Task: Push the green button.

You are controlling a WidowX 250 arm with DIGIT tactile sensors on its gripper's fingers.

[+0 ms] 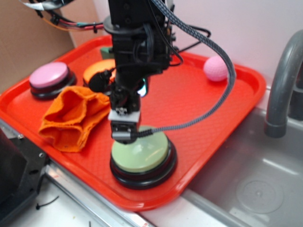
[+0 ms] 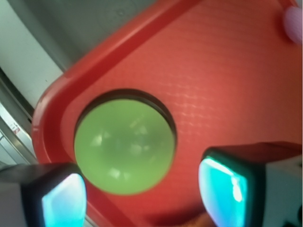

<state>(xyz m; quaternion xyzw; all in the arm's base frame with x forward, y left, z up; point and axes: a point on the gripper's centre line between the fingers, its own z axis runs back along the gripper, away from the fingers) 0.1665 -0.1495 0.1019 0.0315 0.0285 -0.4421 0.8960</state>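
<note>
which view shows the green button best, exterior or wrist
The wrist view: the green button fills the middle, its whole dome seen from above between the two fingers, on the red tray. The exterior view shows the green button with its black base, but the gripper covers part of the top.

Red tray (image 1: 222,101) on the counter, metal sink basin (image 1: 255,189) and grey faucet (image 1: 284,80) to its right. Green button (image 1: 144,156) at the tray's near edge, black base; the claw (image 1: 125,131) hangs upright over the far-left part of the dome, a little above it, jaw gap not readable. Crumpled orange cloth (image 1: 73,118) just left of the button; pink button (image 1: 49,78) and orange button (image 1: 99,71) far left, pink ball (image 1: 216,68) far right.
</note>
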